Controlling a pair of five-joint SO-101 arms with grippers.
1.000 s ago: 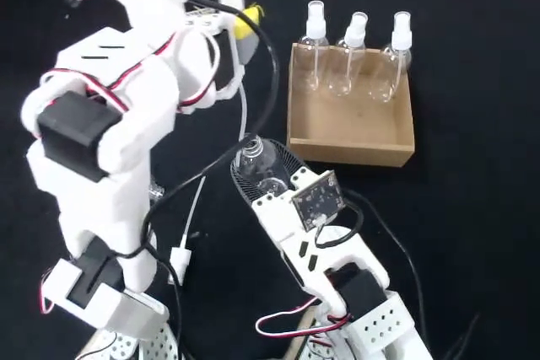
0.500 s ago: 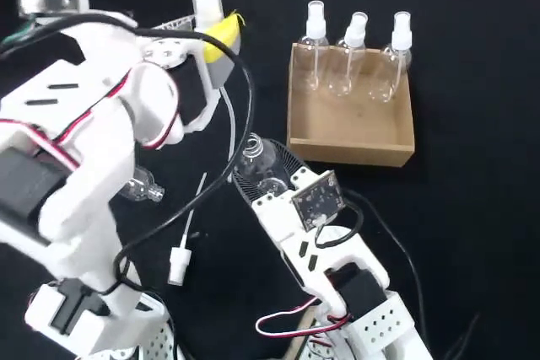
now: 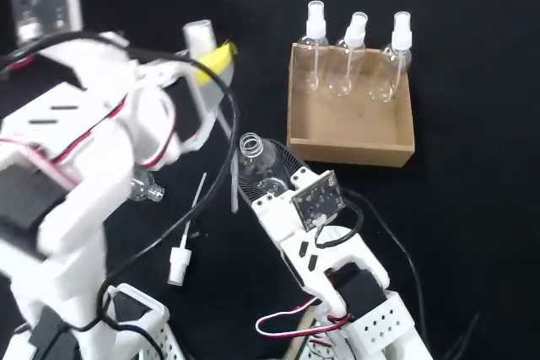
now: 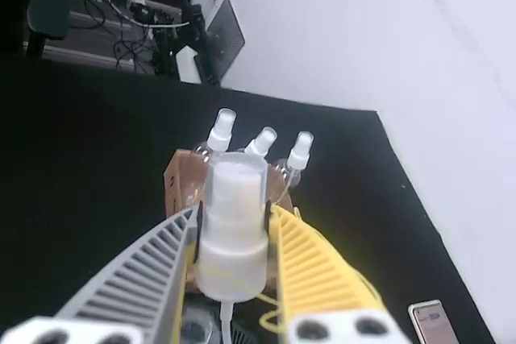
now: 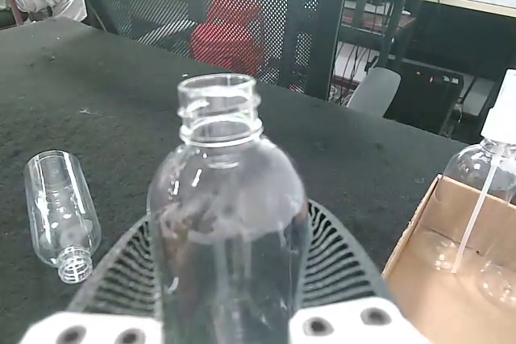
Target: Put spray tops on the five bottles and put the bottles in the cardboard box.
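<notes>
Bench [image 3: 472, 208] under black cloth, read from its near edge to its far edge. Nearest, left of the middle, a loose spray top [image 3: 179, 260] lies flat, white, with its thin tube pointing away from the near edge. At the middle of the bench the right hand [image 3: 263, 173] is clamped on an open-necked bottle [image 3: 251, 151]. It is clear, round-shouldered, threaded at the neck, upright and uncapped, and the hand hides its lower body. To its left a lying bottle [image 3: 145, 185], also clear and uncapped, rests on its side on the cloth, partly covered by the left arm in the high view. Beyond these the left hand [image 3: 207, 55] grips a spray top [image 3: 199, 38] between one grey and one yellow finger, nozzle up. Its dip tube [image 3: 229, 158] hangs down beside the open-necked bottle; whether they touch cannot be told. Towards the far edge, right of the middle, the cardboard box [image 3: 350, 156] holds three capped bottles [image 3: 350, 61] ranged along its far wall.
</notes>
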